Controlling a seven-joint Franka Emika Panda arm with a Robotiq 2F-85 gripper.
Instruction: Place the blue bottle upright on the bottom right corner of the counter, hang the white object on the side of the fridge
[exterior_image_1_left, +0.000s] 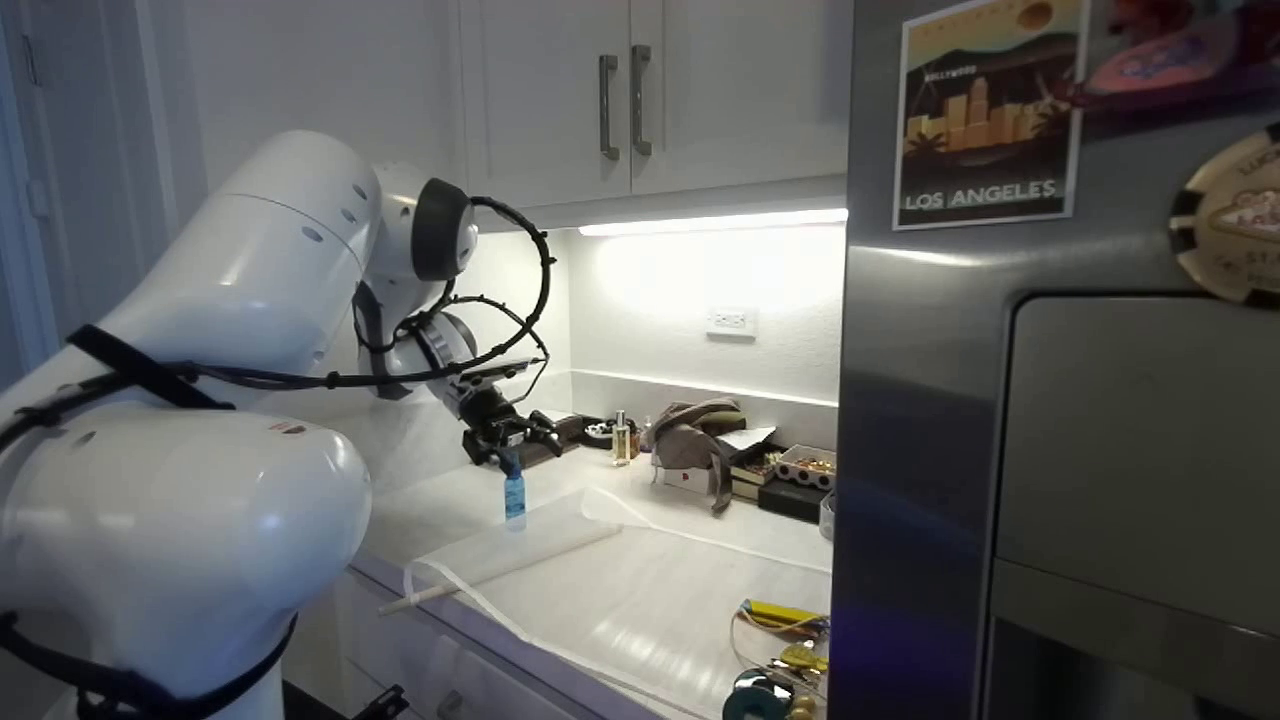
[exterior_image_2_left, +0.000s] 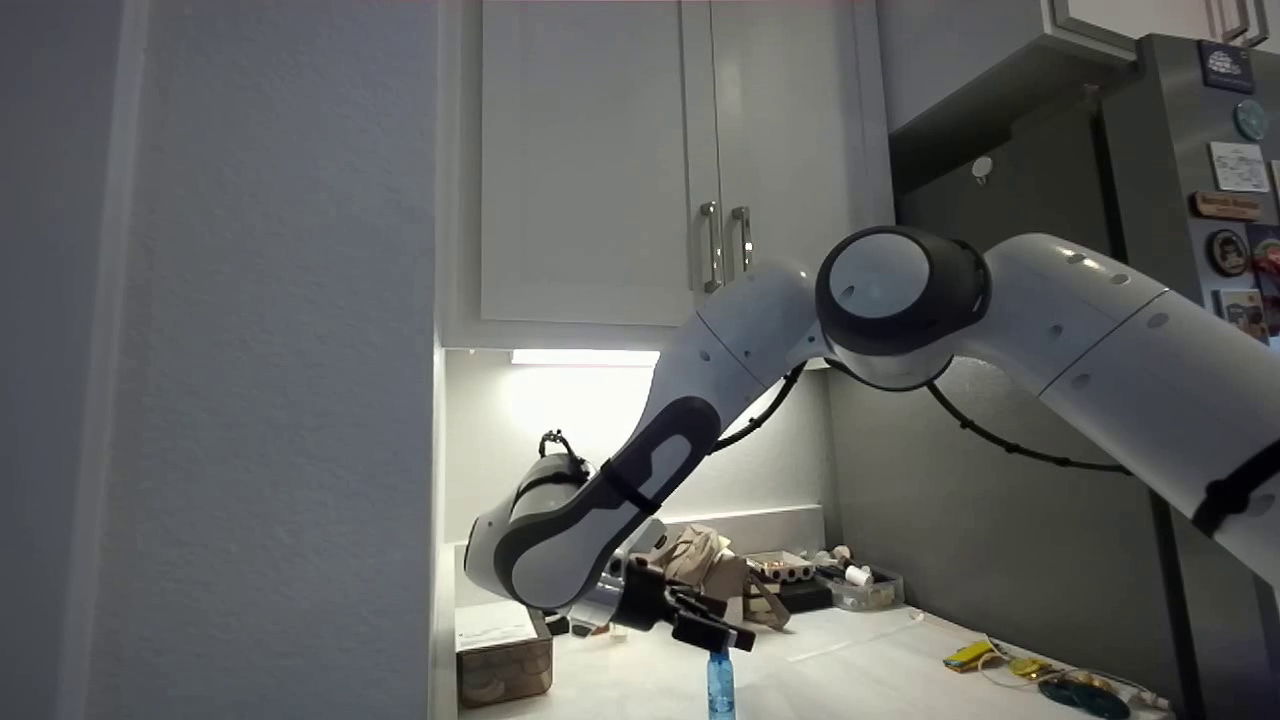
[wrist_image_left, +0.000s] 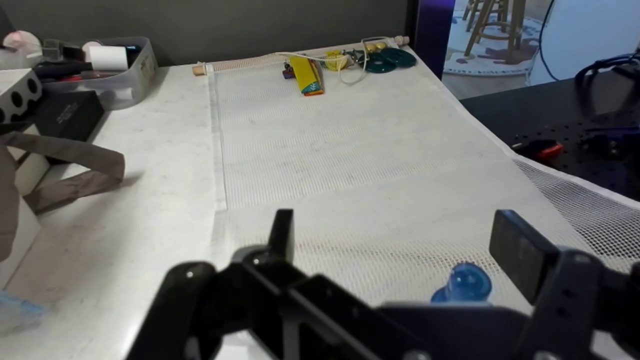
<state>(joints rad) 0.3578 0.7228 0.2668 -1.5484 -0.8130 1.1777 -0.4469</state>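
The blue bottle (exterior_image_1_left: 514, 498) stands upright on the counter (exterior_image_1_left: 440, 505), its base seen through a raised edge of the white object. It also shows in an exterior view (exterior_image_2_left: 720, 685). In the wrist view only its blue top (wrist_image_left: 467, 284) shows, between the fingers and nearer the right-hand one, touching neither pad. My gripper (wrist_image_left: 395, 239) is open, just above the bottle in both exterior views. The white object (wrist_image_left: 350, 150) is a whitish mesh sheet with wooden rods, spread flat over the counter toward the fridge (exterior_image_1_left: 930, 420); its near end is partly curled.
A yellow item (wrist_image_left: 306, 75) and green discs (wrist_image_left: 395, 59) lie on the sheet's far end by the fridge. A brown bag (exterior_image_1_left: 690, 440), boxes and a clear bin (wrist_image_left: 142, 75) line the back. Cabinets (exterior_image_1_left: 740, 90) hang above. A brown box (exterior_image_2_left: 505, 670) stands by the wall.
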